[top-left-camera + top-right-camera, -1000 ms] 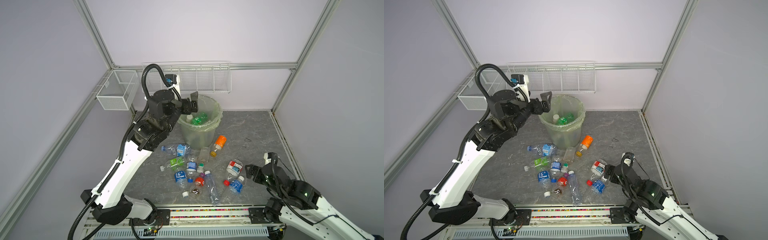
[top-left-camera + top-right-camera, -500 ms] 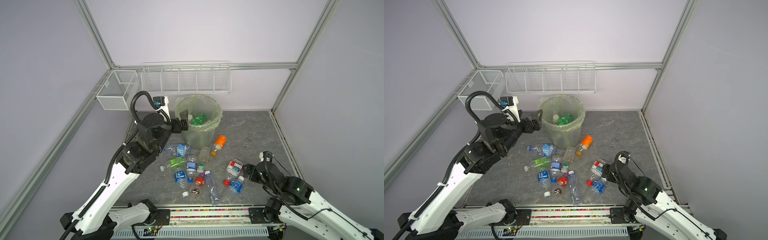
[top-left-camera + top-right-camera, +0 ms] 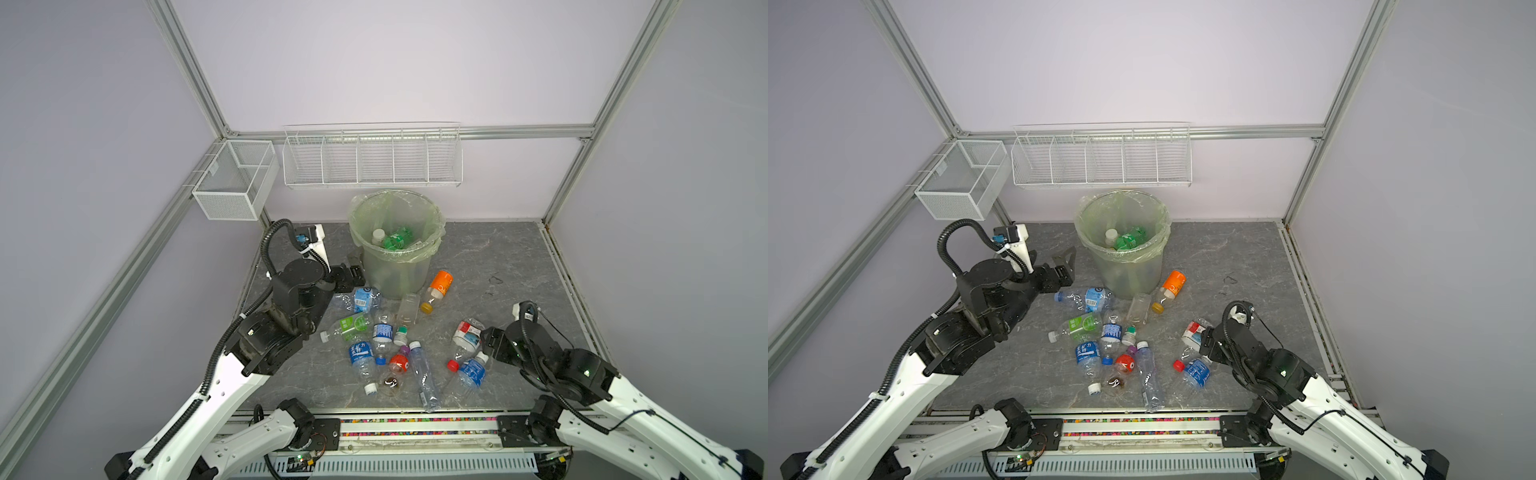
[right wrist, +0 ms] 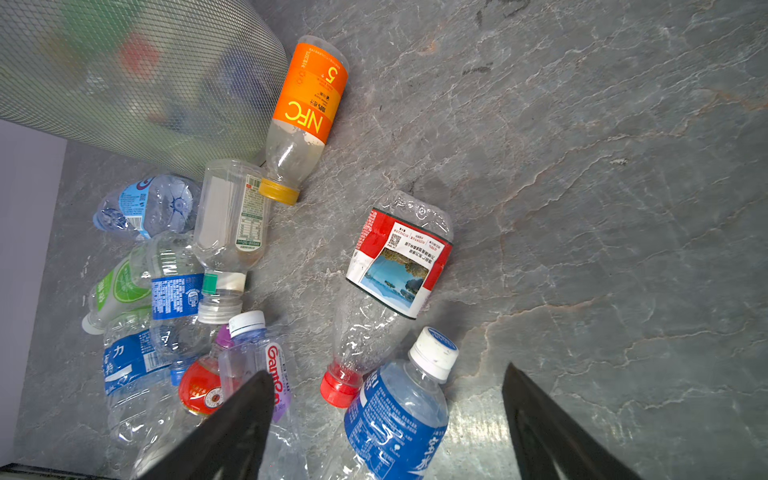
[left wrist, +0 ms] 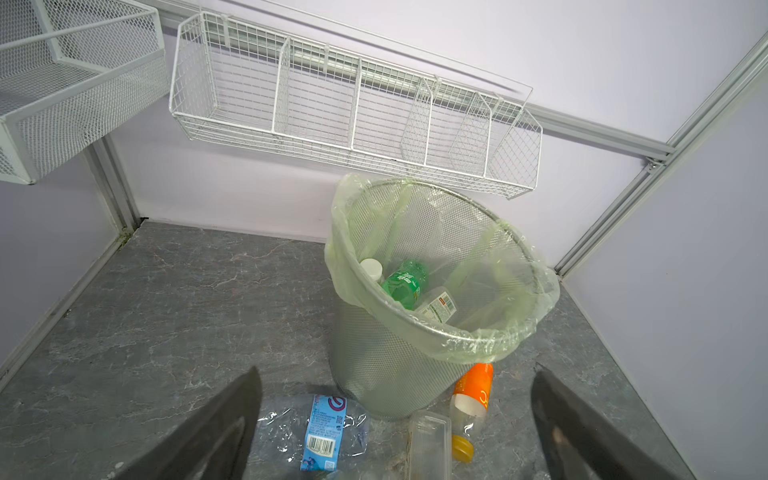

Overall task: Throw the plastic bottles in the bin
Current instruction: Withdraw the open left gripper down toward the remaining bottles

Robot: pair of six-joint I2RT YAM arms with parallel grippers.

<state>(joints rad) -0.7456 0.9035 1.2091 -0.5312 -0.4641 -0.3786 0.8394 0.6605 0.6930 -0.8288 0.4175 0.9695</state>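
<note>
At 4 o'clock of the heap of plastic bottles [image 3: 383,332], the right gripper [image 4: 386,370] hangs low with its black fingers spread wide. They straddle the white-capped blue-labelled bottle [image 4: 395,419]. Neither finger touches it, so nothing is held.

I judge this to be the approach to a pick. The next move calls for settling the fingers lower around the bottle's round body and closing gently. The thin, glossy wall looks likely to dent or squirt out sideways. The crushed bottle with the red-and-white label [image 4: 397,257] lies at its shoulder, red cap just beside it, and could be nudged.

At 10 o'clock of the heap the left gripper [image 3: 1066,264] is also fully open and empty. A flattened, crinkled light-blue-labelled bottle [image 5: 324,432] lies just below and ahead of it.

The bin [image 3: 390,274] stands at 12 o'clock, a tapered round mesh-textured bucket with a filmy pale green bag folded over its rim. It already holds a green bottle [image 5: 405,282] and a few clear ones. The orange-sleeved NFC bottle [image 4: 309,91] and a squarish clear bottle [image 4: 230,212] rest at its foot on the grey veined tabletop [image 4: 582,208]. About a dozen bottles remain outside.
</note>
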